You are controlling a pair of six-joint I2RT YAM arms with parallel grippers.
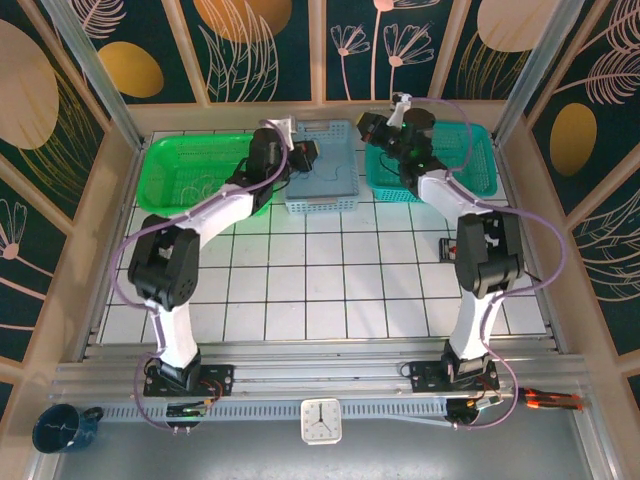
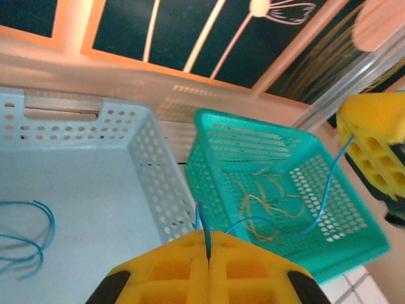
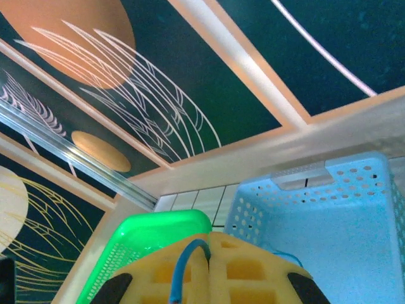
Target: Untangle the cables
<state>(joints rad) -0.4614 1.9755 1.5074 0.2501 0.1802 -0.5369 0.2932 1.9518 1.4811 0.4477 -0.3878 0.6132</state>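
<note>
Cables (image 2: 44, 206) lie in the middle basket (image 2: 145, 158) and the right basket (image 2: 354, 234).

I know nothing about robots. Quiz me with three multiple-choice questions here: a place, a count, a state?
1. Where does the tan cable lie?
A. in the teal basket
B. on the white tiles
C. on the clock

2. How many baskets are there?
A. two
B. three
C. four

3. What is the left gripper doing?
A. standing wide open
B. shut on the blue cable
C. shut on the tan cable

Answers:
1 A: its loops lie on that basket's floor.
2 B: green basket, pale blue basket, teal one.
3 B: its jaws meet, pinching it.
</note>
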